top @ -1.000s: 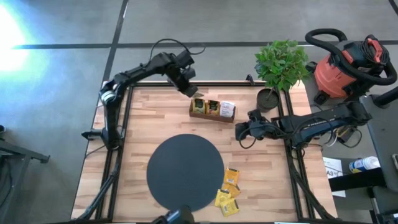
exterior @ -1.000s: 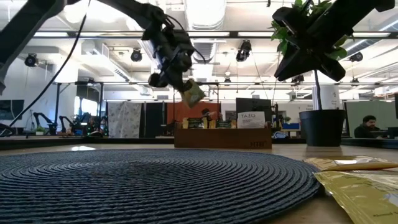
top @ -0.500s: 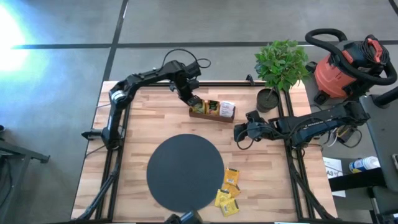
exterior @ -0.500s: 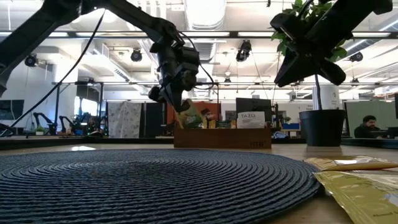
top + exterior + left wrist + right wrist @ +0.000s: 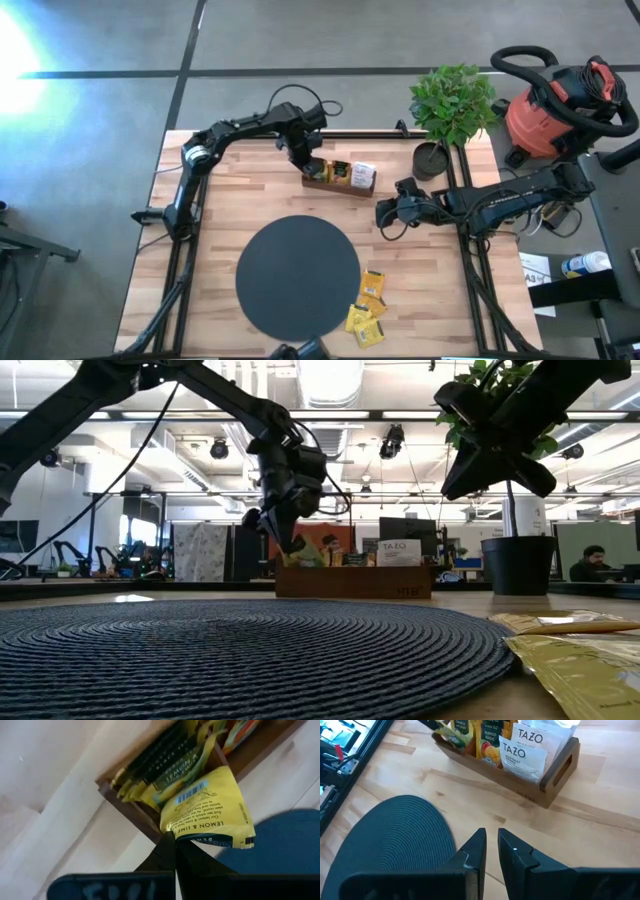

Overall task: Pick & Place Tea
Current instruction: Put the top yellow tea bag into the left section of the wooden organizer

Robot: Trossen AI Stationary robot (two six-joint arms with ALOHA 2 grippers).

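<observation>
The left end effector (image 5: pixel 172 851) is pinching a yellow tea sachet (image 5: pixel 209 812) by one corner, directly over the left end of the wooden tray (image 5: pixel 341 186) at the far side of the table (image 5: pixel 240 195). Lower the sachet upright into the gap beside the sachets already standing there; release only once its bottom edge is seated. The right end effector (image 5: pixel 491 845) waits empty near the tray, fingers a narrow gap apart. Loose sachets (image 5: pixel 367 309) lie near the right edge of the black mat (image 5: pixel 297 276).

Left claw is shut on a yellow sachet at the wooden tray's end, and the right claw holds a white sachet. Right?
Not quite. The right claw holds nothing, as the right wrist view shows. The left claw is shut on the yellow sachet at the wooden tray.
</observation>
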